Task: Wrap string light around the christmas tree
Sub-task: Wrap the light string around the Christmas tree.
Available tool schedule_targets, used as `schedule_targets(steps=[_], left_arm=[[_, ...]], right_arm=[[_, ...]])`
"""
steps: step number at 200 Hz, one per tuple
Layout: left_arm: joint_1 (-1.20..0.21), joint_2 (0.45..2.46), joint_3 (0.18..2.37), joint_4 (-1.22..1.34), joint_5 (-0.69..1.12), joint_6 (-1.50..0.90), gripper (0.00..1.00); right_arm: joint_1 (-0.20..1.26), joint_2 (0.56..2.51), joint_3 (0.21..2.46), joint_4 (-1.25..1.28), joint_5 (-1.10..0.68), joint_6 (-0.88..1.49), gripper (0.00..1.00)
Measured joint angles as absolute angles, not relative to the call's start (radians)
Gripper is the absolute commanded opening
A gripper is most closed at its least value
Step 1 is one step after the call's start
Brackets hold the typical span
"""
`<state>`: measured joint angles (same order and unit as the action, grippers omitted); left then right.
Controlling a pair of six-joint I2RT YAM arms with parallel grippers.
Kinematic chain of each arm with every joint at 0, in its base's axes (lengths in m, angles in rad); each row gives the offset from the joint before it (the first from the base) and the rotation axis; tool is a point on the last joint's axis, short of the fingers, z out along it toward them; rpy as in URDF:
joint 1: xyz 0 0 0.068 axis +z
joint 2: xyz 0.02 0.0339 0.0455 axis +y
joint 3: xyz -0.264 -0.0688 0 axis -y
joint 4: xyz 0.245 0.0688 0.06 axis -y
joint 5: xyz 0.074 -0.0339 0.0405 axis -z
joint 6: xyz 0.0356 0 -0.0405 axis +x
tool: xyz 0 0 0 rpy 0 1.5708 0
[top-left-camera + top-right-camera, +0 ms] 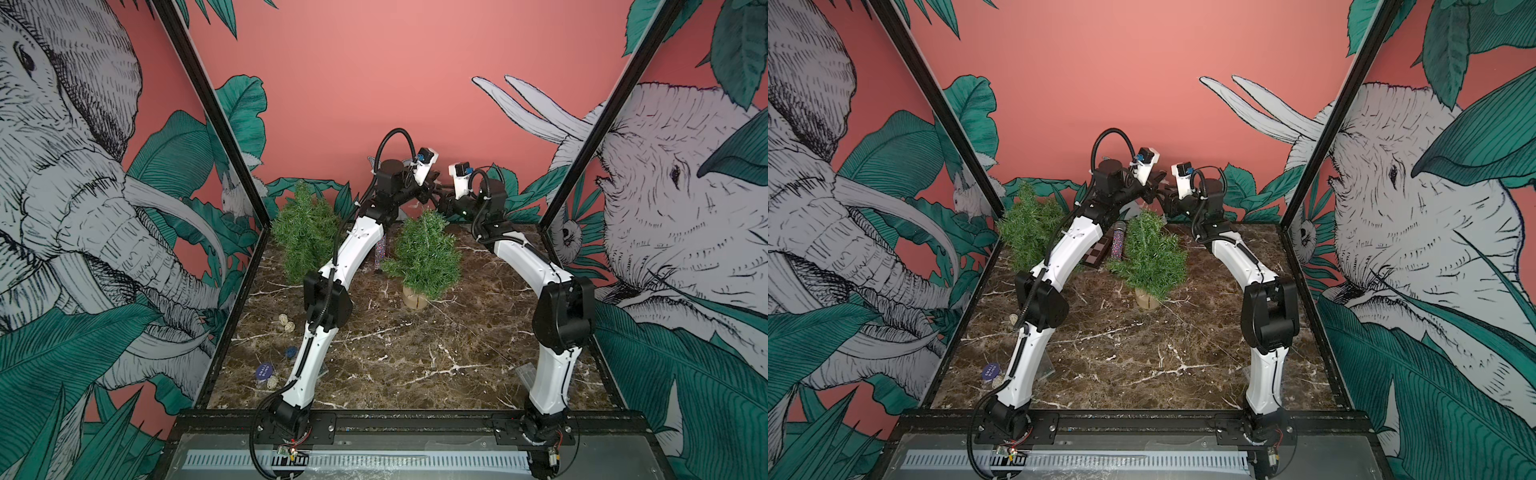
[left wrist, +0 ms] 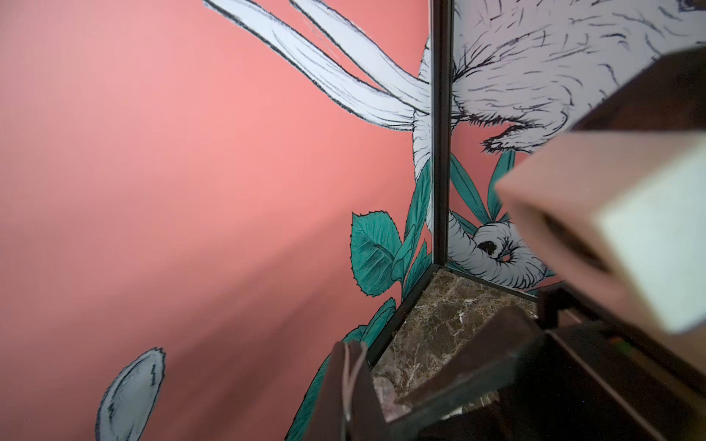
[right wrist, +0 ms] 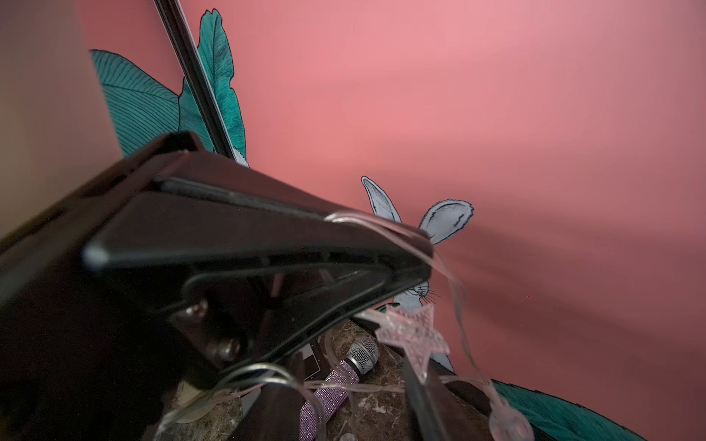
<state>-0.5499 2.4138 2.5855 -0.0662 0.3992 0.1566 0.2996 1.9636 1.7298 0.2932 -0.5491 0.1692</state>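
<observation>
- The christmas tree (image 1: 424,253) stands upright on the tabletop (image 1: 395,353), at 6 o'clock from both end effectors in both top views. They meet just above and behind its tip, about equally near.
- The left end effector (image 3: 426,250) is clamped on the string light (image 3: 414,336). The wire leaves its tip and droops with a star bulb.
- The right end effector (image 1: 439,194) shows jaws partly apart with wire crossing the gap; we judge it grips nothing.

I count two robot arms (image 1: 357,245), two green trees (image 1: 424,253), three speckled eggs (image 1: 284,319), one sparkly microphone (image 1: 1118,247), one checkered board (image 1: 1094,257), one purple disc (image 1: 264,370), one small blue ball (image 1: 290,352) and one string of lights (image 3: 414,336).
</observation>
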Motion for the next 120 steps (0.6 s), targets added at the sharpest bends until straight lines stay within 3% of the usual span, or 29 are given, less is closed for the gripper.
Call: schedule_targets(steps=[25, 71, 87, 110, 120], left_arm=[[-0.562, 2.409, 2.585, -0.063, 0.421, 0.166, 0.0], [-0.6, 2.383, 2.586, -0.093, 0.436, 0.204, 0.0], [-0.602, 2.37, 2.585, -0.11, 0.44, 0.206, 0.0], [-0.609, 2.352, 2.585, -0.133, 0.438, 0.215, 0.0], [-0.612, 2.344, 2.583, -0.149, 0.437, 0.225, 0.15]], right_arm=[[0.3, 1.978, 1.72, 0.319, -0.537, 0.181, 0.71], [0.298, 2.01, 1.719, 0.382, -0.434, 0.193, 0.7], [0.297, 2.01, 1.72, 0.422, -0.39, 0.2, 0.58], [0.299, 2.01, 1.72, 0.469, -0.332, 0.202, 0.2], [0.299, 2.009, 1.72, 0.479, -0.302, 0.202, 0.1]])
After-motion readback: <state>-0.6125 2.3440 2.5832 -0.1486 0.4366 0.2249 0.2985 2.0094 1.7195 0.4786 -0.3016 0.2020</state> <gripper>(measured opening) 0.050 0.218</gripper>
